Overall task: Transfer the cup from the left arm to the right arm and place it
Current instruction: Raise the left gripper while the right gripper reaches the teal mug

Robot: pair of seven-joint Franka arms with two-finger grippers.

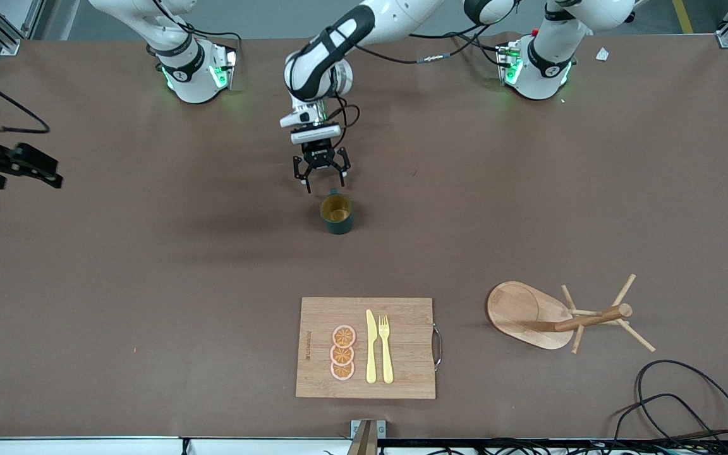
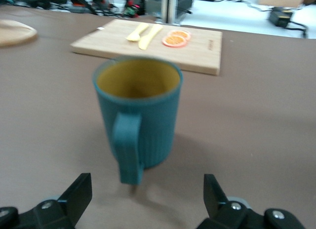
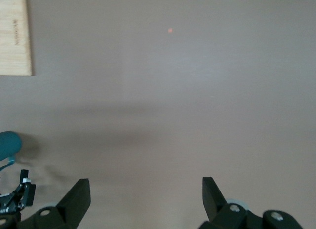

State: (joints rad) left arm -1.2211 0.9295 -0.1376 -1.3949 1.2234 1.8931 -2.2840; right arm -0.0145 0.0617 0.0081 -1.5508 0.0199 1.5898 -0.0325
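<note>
The dark teal cup [image 1: 336, 214] with a tan-yellow inside stands upright on the brown table [image 1: 149, 284], near the middle. Its handle points toward my left gripper [image 1: 321, 183], which hangs open and empty low over the table beside the cup. In the left wrist view the cup [image 2: 138, 120] fills the middle and the gripper [image 2: 147, 180] has one finger to each side of the handle, not touching it. My right gripper [image 1: 19, 165] moves open and empty over the right arm's end of the table. The right wrist view shows it [image 3: 145, 183] over bare table, with the cup [image 3: 7, 145] at the edge.
A wooden cutting board [image 1: 313, 379] with orange slices [image 1: 342, 352], a yellow knife [image 1: 371, 347] and a fork [image 1: 386, 347] lies nearer the front camera than the cup. A wooden peg rack [image 1: 553, 316] stands upright toward the left arm's end. Black cables [image 1: 673, 404] curl at the corner.
</note>
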